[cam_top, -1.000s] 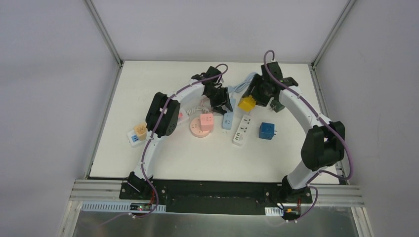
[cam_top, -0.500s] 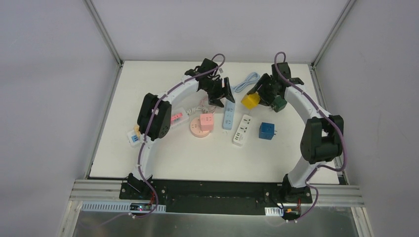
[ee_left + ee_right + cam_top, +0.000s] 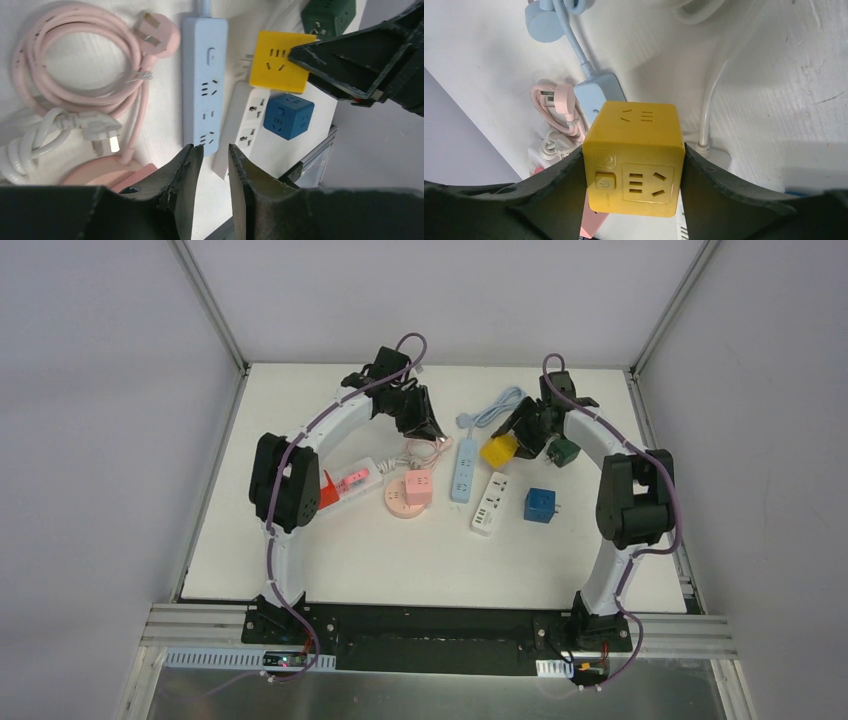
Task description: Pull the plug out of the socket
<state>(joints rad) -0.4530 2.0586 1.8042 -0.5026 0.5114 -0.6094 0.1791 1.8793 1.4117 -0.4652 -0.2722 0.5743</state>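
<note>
My right gripper (image 3: 512, 438) is shut on a yellow cube socket (image 3: 498, 451), gripping its two sides (image 3: 634, 160) and holding it just right of the light blue power strip (image 3: 462, 466). The cube is apart from the strip. The strip lies flat, its sockets bare in the left wrist view (image 3: 204, 95). My left gripper (image 3: 424, 427) hovers left of the strip's far end, above the pink cable (image 3: 425, 448). Its jaws (image 3: 216, 147) stand a narrow gap apart with nothing between them.
A white power strip (image 3: 489, 502), a blue cube (image 3: 540, 505) and a green cube (image 3: 565, 451) lie right of the blue strip. A pink cube (image 3: 418, 486) on a pink round base (image 3: 397, 505) and a white box (image 3: 350, 480) sit left. A light blue cable (image 3: 495, 408) coils behind.
My left gripper has lifted off the blue strip and drawn back a little to the left. The blue strip has stayed in place. My right gripper still holds the yellow cube.
</note>
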